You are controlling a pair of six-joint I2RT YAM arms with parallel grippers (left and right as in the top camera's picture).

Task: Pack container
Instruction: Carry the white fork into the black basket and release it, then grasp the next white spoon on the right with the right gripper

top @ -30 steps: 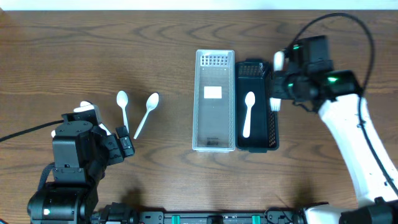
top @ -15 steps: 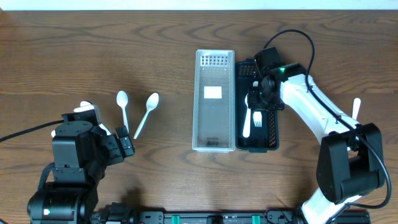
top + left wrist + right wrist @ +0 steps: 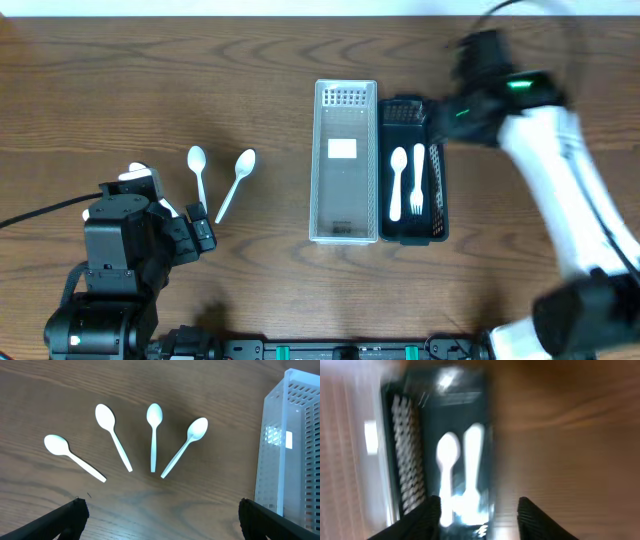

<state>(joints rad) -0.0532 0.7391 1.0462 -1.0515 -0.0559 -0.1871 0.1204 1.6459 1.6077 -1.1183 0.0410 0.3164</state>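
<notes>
A black basket point(image 3: 437, 190) holds a white spoon point(image 3: 398, 182) and a white fork point(image 3: 418, 180) side by side. A clear basket point(image 3: 345, 160) stands just left of it and shows nothing inside. Several white spoons point(image 3: 154, 435) lie on the table left of the clear basket point(image 3: 292, 450); two of them point(image 3: 197, 165) show in the overhead view. My left gripper point(image 3: 160, 515) is open and empty, near the front of the table below the spoons. My right gripper point(image 3: 480, 515) is open and empty, blurred, above the black basket's point(image 3: 410, 450) far right end point(image 3: 450, 108).
The wooden table point(image 3: 130, 80) stretches all round the baskets. My left arm's body point(image 3: 120, 240) covers the front left of the table and hides some of the spoons from overhead. The right arm point(image 3: 560, 170) crosses the right side.
My right gripper carried the fork over the black basket and let it go; the fork now lies beside the spoon. The right arm has pulled back up and right. The left arm is still.
</notes>
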